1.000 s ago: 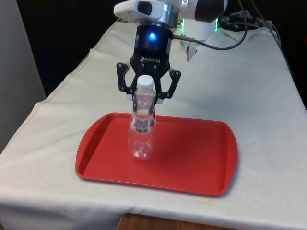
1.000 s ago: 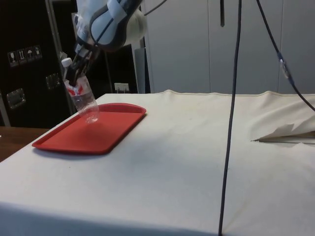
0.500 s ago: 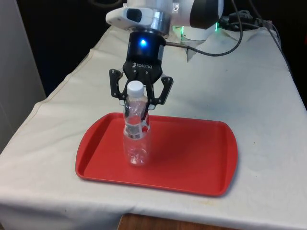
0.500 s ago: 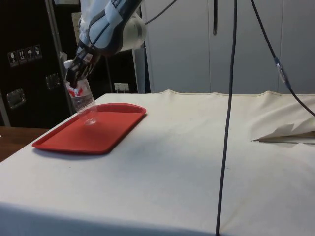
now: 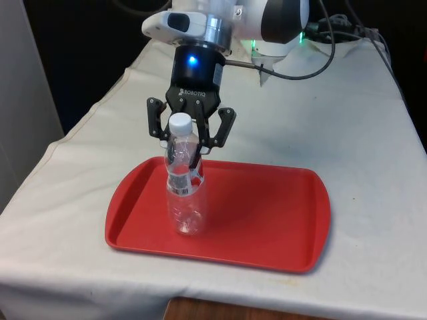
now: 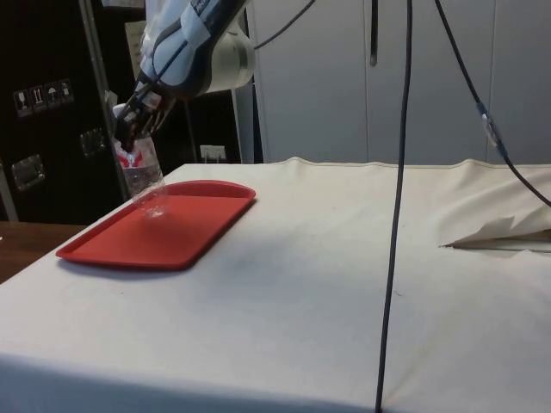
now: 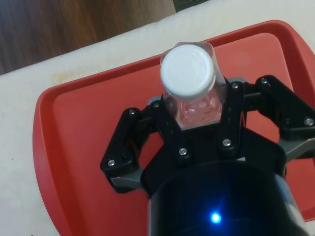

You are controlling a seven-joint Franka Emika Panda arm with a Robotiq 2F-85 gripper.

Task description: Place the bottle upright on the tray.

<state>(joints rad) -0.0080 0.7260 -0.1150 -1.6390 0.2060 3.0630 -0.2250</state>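
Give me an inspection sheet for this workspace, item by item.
Surface: table under a white cloth, wrinkled near the far end.
Job's things: clear plastic bottle with a white cap, roughly upright over the flat red plastic tray, toward the front view's left; whether its base touches the tray cannot be told.
Clutter: nothing seen.
Grippers: black two-finger gripper, jaws closed on the bottle's upper part, below the cap.
Cables: dark cables hang across the side view; more lie by the robot's base.
Surroundings: black curtains behind; dark cabinets at the side.
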